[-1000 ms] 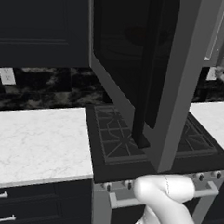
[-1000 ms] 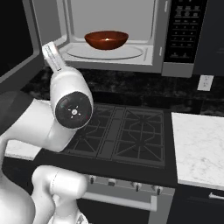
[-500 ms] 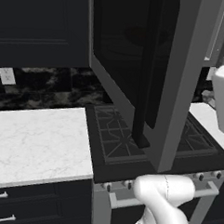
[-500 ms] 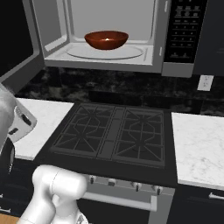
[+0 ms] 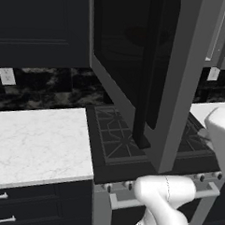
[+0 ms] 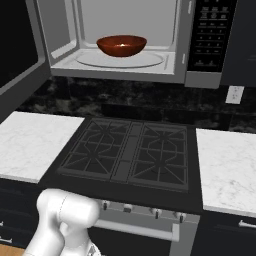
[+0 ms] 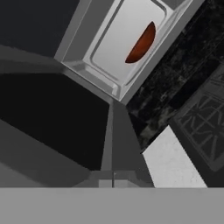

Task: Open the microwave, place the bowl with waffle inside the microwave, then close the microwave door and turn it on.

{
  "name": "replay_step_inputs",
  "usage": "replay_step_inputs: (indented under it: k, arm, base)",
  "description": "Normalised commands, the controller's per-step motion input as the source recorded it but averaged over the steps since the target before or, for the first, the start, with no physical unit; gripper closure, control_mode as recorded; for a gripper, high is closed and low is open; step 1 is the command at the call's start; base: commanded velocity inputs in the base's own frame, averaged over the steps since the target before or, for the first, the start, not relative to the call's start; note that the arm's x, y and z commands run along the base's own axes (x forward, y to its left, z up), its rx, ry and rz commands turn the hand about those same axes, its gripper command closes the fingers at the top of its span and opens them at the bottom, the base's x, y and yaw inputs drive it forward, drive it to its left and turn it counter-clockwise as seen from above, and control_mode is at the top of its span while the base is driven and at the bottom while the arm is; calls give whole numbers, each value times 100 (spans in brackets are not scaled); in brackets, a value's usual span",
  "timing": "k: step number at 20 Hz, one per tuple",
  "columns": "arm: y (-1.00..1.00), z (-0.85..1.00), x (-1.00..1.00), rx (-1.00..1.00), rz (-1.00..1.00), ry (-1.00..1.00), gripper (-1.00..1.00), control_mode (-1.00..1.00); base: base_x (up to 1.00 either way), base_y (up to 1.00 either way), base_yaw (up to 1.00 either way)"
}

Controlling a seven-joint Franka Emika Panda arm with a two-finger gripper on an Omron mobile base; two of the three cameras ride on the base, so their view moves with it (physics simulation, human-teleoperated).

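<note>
Bowl (image 6: 121,45) sits inside the microwave (image 6: 125,40) on the pale turntable, top centre of the right base frame; in the hand view it shows as a reddish sliver at upper centre. Waffle too small to make out inside it. Door (image 5: 149,65) stands wide open, filling the upper middle and right of the left base frame, its dark handle (image 5: 142,88) toward the camera. Hand closed on nothing, judging from the hand view, where its tips sit together at the bottom in front of the door's inner side.

Risks, as a judgement: pushing with shut fingers could slip off the door's edge, or a hard swing could jolt the bowl. Door must latch fully before the keypad (image 6: 209,35) is pressed.

Around: stove (image 6: 130,155) under the microwave, marble counter (image 5: 38,138) to the left, wall outlet (image 6: 233,94). Open door overhangs the stove and blocks the arm's path.
</note>
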Motion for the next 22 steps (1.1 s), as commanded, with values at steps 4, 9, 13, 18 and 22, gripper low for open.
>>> replay_step_inputs:
  k: [4,9,13,18,22]
  arm:
    - [80,-13,-44,-11,-1,0,100,-100]
    - [85,-24,-3,-15,-10,0,100,-100]
    - [81,-49,66,-21,-26,1,100,-100]
    - [68,-80,100,-30,-40,0,100,-100]
    - [49,-37,100,-32,-37,-5,100,-100]
  base:
    - [0,0,0]
    - [0,0,0]
    - [0,0,0]
    - [0,0,0]
    - [0,0,0]
